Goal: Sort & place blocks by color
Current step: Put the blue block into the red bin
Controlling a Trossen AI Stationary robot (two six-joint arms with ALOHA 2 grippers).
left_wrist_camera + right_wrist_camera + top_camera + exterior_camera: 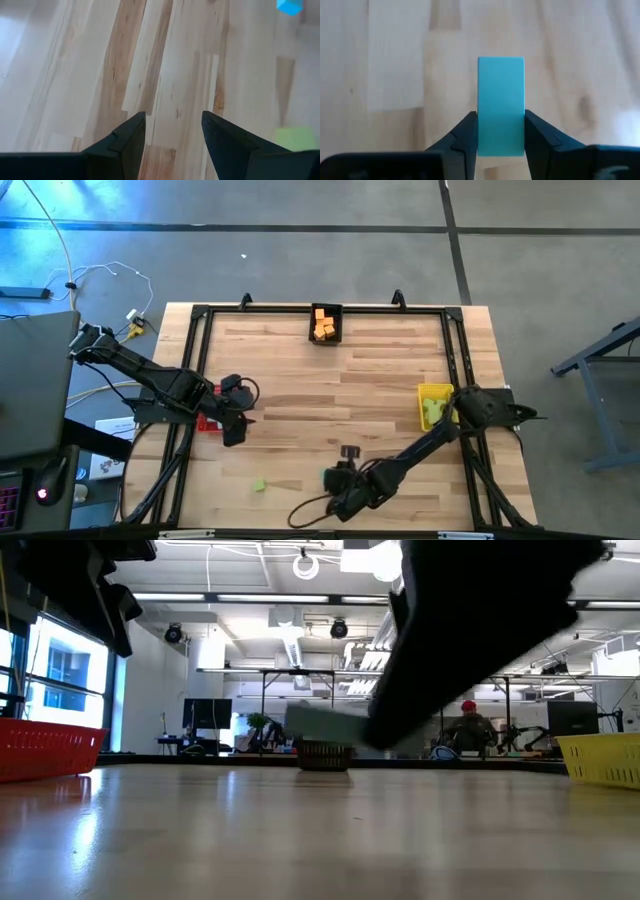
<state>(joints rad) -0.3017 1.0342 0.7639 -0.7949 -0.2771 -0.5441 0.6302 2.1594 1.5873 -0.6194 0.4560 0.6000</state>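
A teal block [501, 90] sits between the fingers of my right gripper [500, 114], which is shut on it near the table's near edge [333, 477]. The low view shows this block [322, 724] above the tabletop. My left gripper [173, 117] stands open above bare wood at the left [234, 436], with nothing between its fingers. A yellow-green block [258, 485] lies flat on the table between the two grippers, and it also shows in the left wrist view [295, 137]. Orange blocks [323, 326] lie in the black bin [338, 310]. Green blocks [432, 411] lie in the yellow bin [436, 389]. My right gripper pinches the teal block's two long sides [482, 125] between its two fingers [462, 137], at the end nearer the wrist. The fingers slant down from the table's right side and lie along the block, which reaches on past the fingertips. The block is lifted clear of the table.
A red bin [45, 750] stands at the left edge, partly under my left arm [208, 423]. The yellow bin [605, 760] is at the right and the black bin [325, 755] at the far middle. A black frame [200, 315] rims the table. A person [470, 725] is in the room behind.
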